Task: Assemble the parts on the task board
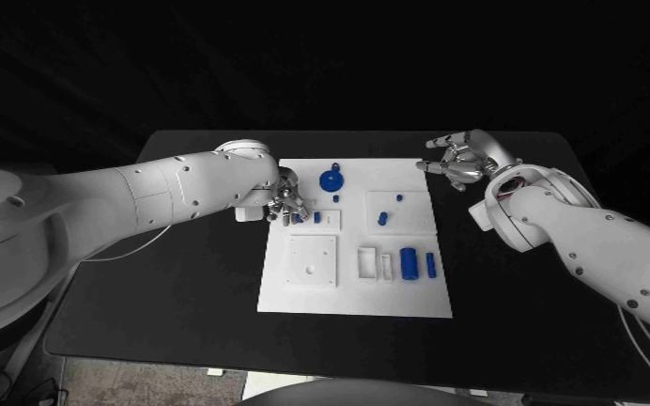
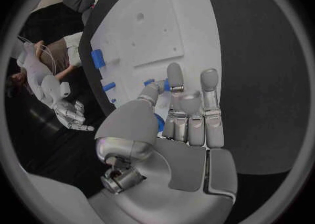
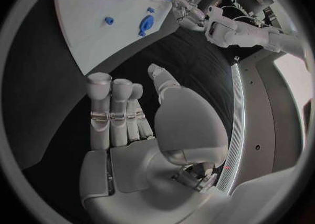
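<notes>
Here the left hand (image 1: 281, 201) hovers open just above small blue parts by the board's (image 1: 355, 279) left edge; the right hand (image 1: 460, 160), fingers spread, holds nothing beyond the board's corner.

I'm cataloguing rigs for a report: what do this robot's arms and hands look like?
Both arms are smooth, rounded white shells with small dark dots. The left hand and right hand are silver metal, each with many jointed fingers tipped in pale grey rounded pads. The palms carry light grey plates. A thin pale cable hangs under the left arm.
</notes>
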